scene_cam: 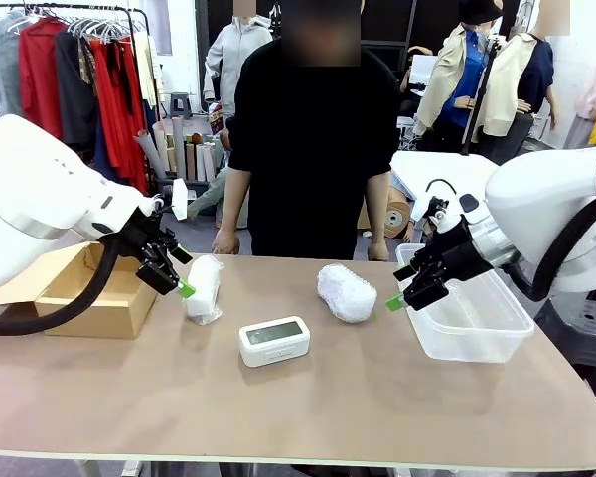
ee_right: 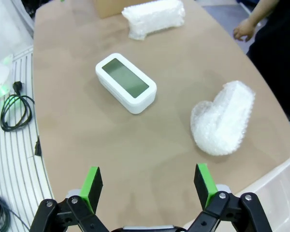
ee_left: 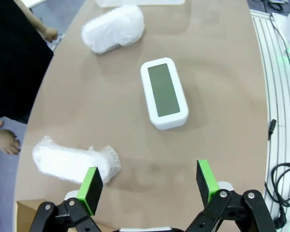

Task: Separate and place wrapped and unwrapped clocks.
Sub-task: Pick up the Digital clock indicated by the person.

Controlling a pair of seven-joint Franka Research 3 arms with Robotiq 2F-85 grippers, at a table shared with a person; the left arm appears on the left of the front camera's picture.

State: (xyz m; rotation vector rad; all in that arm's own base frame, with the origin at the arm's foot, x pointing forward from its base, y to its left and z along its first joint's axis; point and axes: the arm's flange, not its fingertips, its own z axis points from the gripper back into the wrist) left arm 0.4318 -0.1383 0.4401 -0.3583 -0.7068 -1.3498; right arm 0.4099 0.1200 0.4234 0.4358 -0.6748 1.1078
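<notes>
Your bare digital clock point(scene_cam: 274, 341) lies on the table point(scene_cam: 328, 417) with its grey screen facing up, and nothing touches it. Take it as your mark for the rest.

Beyond it and to the robot's left lies the left wrapped clock point(scene_cam: 203, 288), a white bubble-wrapped bundle. Beyond it and to the robot's right lies the right wrapped clock point(scene_cam: 346, 292), a rounder lump in the same wrap. Both sit apart from the bare clock and from each other.

Your left gripper point(ee_left: 150, 181) hangs to the left of the bare clock with its jaws spread wide and nothing between them. One green pad sits right at the edge of the left wrapped clock; you cannot tell from these views whether it touches. Your right gripper point(ee_right: 149, 182) hangs to the right of the bare clock, past the right wrapped clock, with its jaws also wide apart and holding nothing.

The cardboard box point(scene_cam: 99, 298) stands farther left of the bare clock, behind the left gripper. The clear plastic tub point(scene_cam: 472, 323) stands farther right. The person point(scene_cam: 313, 149) stands across the table from the clock, arms down.
</notes>
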